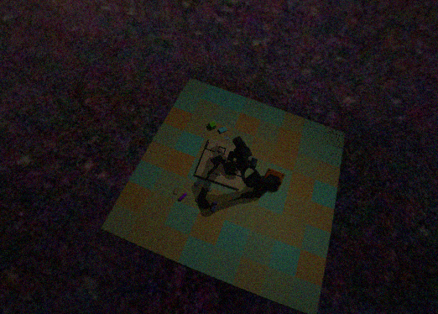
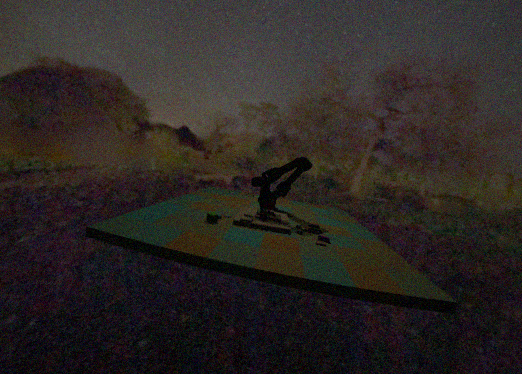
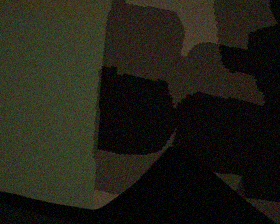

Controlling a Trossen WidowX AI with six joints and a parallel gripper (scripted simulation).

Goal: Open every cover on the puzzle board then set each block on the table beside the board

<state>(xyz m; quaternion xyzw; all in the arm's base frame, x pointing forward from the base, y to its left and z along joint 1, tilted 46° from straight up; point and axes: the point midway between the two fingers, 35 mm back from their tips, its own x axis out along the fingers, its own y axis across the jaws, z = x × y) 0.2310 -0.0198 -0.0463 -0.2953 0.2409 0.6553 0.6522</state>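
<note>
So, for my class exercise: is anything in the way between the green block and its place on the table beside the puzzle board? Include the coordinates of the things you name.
Nothing visible is. The green block [image 1: 212, 123] [image 2: 212, 217] already rests on the table [image 1: 260, 253] [image 2: 280, 256], outside the edge of the puzzle board [image 1: 216, 182] [image 2: 262, 226].

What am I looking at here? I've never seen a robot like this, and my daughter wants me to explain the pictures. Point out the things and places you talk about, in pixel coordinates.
The machine is one jointed robot arm [image 1: 262, 183] [image 2: 282, 176], dark in this dim light. One picture looks down from above, one looks across from outside, and the close-up comes from the arm's wrist.

The arm stands on a patchwork table top [image 1: 268, 274] [image 2: 280, 256]. Near it lies a pale puzzle board with dark edges [image 1: 217, 183]. Beside the board are small pieces, including a green one [image 1: 212, 124] and a purple one [image 1: 182, 197].

The gripper is shut, and I see nothing held. Finer details are too dark to tell.
</note>
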